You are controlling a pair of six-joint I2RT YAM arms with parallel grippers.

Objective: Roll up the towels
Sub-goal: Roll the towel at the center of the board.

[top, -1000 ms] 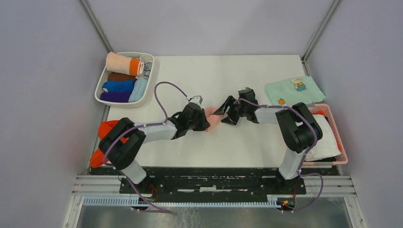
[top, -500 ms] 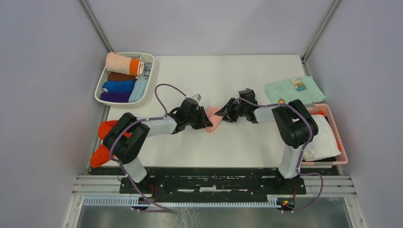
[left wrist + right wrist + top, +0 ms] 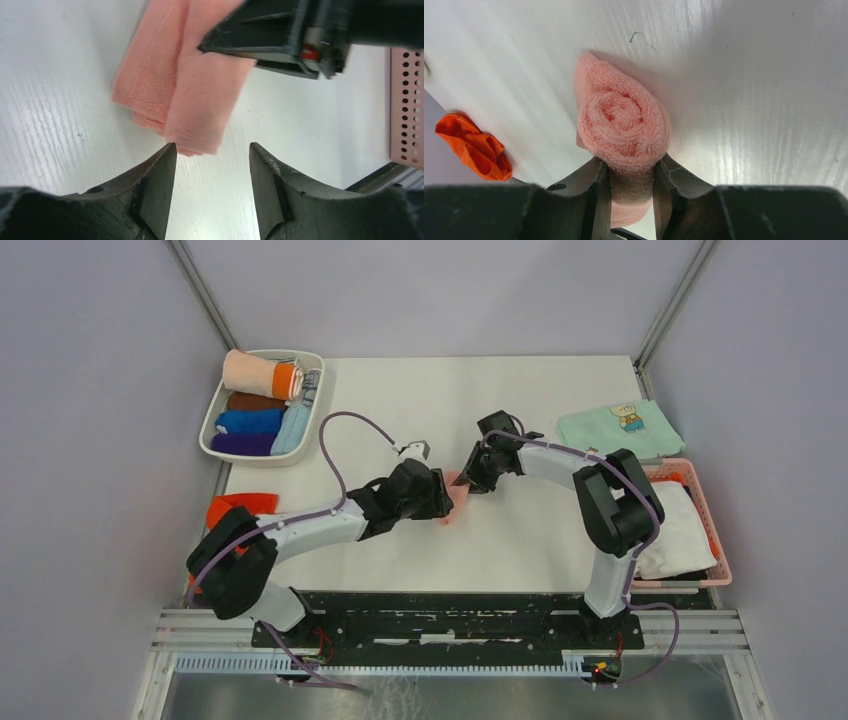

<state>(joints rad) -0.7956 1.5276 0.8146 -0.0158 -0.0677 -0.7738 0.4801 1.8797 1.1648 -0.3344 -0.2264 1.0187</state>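
**Pink roll pinched at mid-table, between two arms**

At the far left corner of the table (image 3: 420,400) we see a white tray (image 3: 280,352) holding rolled cloths, and nearer us an orange cloth (image 3: 240,508) on the left edge. The left gripper (image 3: 212,165) stands wide apart with nothing between its fingers, the pink towel (image 3: 190,100) lying just beyond its tips. The right gripper (image 3: 631,185) is clamped on the other end of that coiled towel, hiding part of it from above. Further right lie a green cloth (image 3: 620,428) and a pink basket (image 3: 713,530).
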